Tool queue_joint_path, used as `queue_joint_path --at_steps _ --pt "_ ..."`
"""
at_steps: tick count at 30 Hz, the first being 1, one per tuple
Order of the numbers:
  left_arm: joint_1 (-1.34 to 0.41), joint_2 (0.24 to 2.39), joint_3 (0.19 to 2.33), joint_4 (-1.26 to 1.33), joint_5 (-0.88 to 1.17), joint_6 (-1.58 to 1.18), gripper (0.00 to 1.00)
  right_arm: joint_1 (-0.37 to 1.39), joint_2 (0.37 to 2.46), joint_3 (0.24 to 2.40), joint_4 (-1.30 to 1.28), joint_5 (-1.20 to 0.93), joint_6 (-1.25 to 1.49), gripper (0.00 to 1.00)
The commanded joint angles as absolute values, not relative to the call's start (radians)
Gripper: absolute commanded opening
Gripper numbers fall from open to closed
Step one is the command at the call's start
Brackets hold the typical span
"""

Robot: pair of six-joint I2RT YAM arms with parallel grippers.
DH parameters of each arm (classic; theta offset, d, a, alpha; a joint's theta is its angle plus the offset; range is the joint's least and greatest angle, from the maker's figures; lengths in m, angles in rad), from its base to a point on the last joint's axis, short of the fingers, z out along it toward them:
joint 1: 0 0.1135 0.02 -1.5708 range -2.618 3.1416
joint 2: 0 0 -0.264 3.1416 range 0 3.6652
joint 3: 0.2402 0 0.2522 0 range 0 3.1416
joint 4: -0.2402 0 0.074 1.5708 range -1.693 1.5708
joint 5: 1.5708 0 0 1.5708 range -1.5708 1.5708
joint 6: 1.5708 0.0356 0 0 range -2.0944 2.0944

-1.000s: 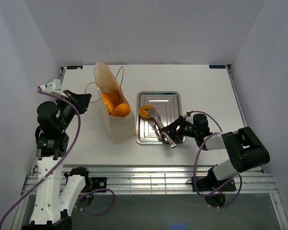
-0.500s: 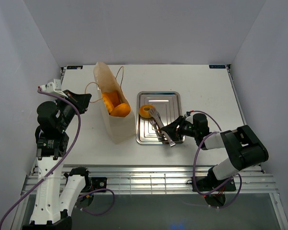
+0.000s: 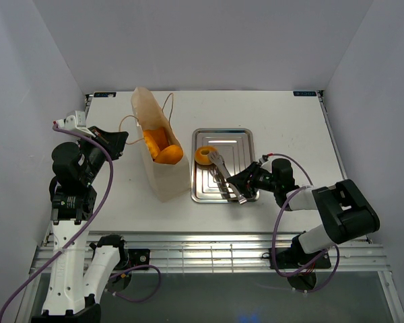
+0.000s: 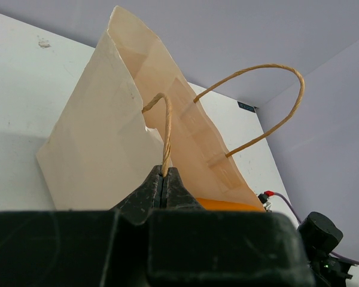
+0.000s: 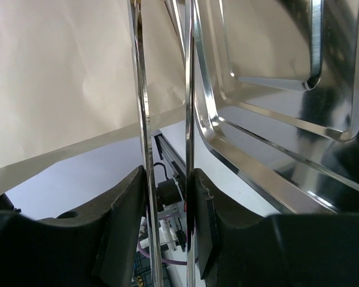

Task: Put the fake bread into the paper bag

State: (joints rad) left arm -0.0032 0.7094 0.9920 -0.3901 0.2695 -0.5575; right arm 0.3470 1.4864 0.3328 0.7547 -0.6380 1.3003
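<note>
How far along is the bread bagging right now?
Done: orange bread pieces sit inside the paper bag; their count is unclear. In hand: the left gripper pinches the bag's string handle, and the right gripper grips the metal tongs, tips beside the doughnut. Left: that doughnut lies on the tray and needs bagging.

- The bag (image 3: pixel 163 178) is matt cream paper, faintly creased.
- Its handles (image 4: pixel 269 101) are twisted paper cord and look rough.
- The doughnut (image 3: pixel 204 155) and the bread (image 3: pixel 165 153) are glossy and smooth, like plastic.
- The tray (image 3: pixel 239 138) is polished, mirror-bright metal.
- The tongs (image 3: pixel 220 168) are shiny bare metal.
- The table (image 3: pixel 289 128) is smooth matt white.
</note>
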Motion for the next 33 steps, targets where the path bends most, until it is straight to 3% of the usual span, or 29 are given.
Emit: queue_joint_path --at_steps 1,16,33 --pt "-0.002 0.703 1.016 -0.408 0.262 -0.546 0.00 0.339 1.436 0.371 0.763 -0.646 1.270 0.40" --pt "-0.002 0.709 1.031 -0.413 0.268 -0.554 0.00 0.307 1.224 0.503 0.358 -0.549 1.057 0.40" --pt "-0.002 0.703 1.023 -0.414 0.273 -0.558 0.00 0.311 1.035 0.870 0.025 -0.437 0.839 0.40"
